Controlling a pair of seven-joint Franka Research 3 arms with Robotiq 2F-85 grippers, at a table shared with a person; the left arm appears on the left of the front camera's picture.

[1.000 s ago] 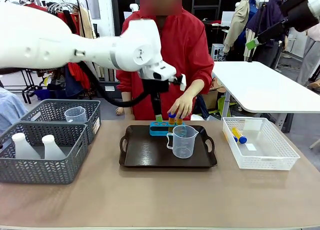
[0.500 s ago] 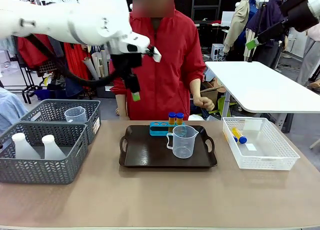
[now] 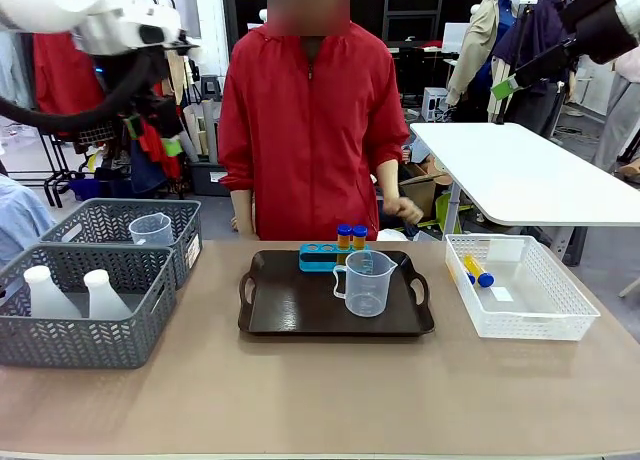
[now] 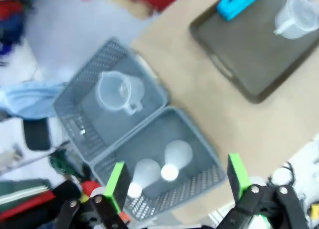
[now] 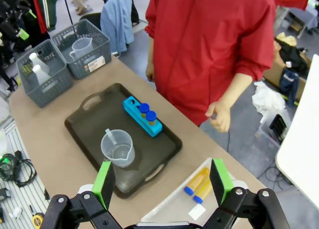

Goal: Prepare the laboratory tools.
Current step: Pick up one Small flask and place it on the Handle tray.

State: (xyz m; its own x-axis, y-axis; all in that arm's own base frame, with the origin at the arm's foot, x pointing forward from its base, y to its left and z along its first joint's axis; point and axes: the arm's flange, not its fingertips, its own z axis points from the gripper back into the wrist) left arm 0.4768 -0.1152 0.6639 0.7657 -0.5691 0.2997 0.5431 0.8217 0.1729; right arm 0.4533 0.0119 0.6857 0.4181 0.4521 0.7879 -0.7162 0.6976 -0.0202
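Tabletop (image 3: 300,400) bearing tray (image 3: 336,332) centre, grey baskets (image 3: 80,345) left; clothes rack (image 3: 52,72), seemingly, standing far left; left gripper (image 4: 175,169) and right gripper (image 5: 162,169) gaping, empty.

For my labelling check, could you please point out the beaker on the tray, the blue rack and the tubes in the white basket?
Beaker (image 3: 365,290): front view, clear wall.
Blue rack (image 3: 318,262): front view, front face.
Tubes (image 3: 472,267): front view, one yellow body.

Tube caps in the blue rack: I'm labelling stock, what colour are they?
The caps are blue; the right wrist view shows them best.
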